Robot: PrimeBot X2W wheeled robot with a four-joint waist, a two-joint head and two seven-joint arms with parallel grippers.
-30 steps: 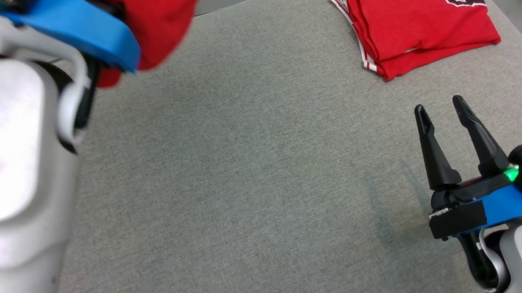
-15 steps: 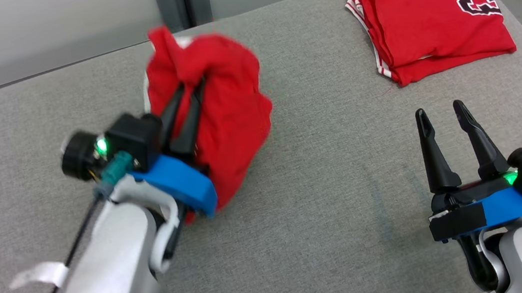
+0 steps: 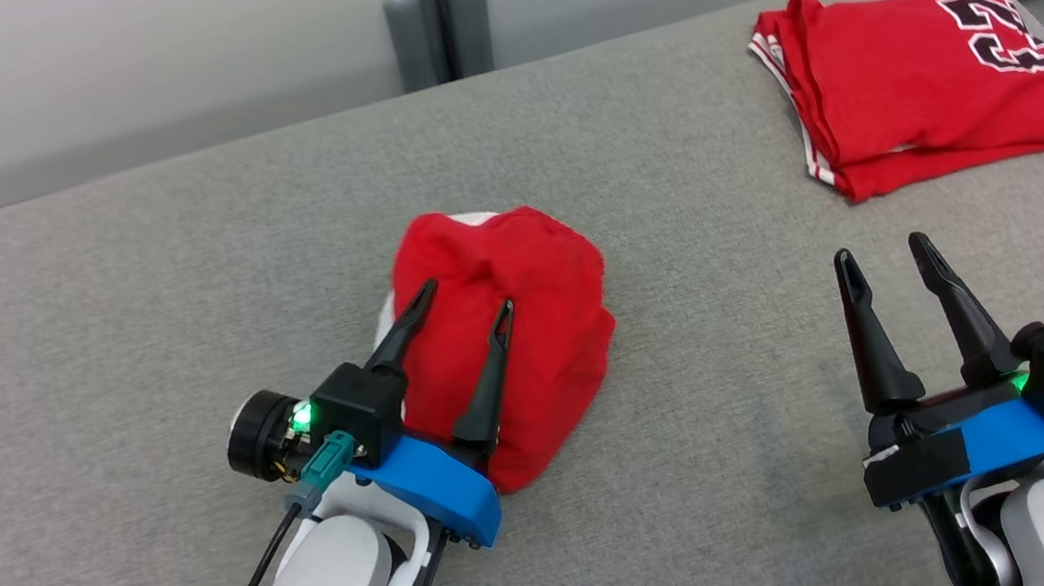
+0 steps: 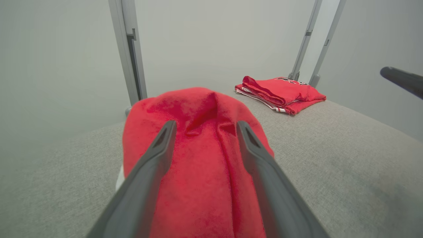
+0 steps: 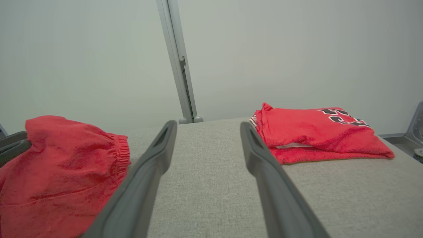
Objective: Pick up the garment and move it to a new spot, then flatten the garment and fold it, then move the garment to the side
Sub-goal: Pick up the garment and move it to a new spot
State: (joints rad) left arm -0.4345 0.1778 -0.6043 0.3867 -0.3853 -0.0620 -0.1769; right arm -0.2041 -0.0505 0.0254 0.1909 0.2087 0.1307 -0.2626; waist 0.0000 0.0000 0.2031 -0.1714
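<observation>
Red garment (image 3: 543, 300) lies crumpled in a heap.

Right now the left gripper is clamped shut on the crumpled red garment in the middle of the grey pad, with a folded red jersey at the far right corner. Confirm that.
No: the left gripper is open, not clamped shut. The left wrist view shows its two fingers spread apart over the crumpled red garment in the middle of the grey pad. The folded red jersey does lie at the far right corner.

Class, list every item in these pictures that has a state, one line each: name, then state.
Crumpled red fabric garment: bunched heap on the grey padded table
Folded red jersey with black-and-white lettering: folded flat
Left gripper: open, over the heap
Right gripper: open, empty
</observation>
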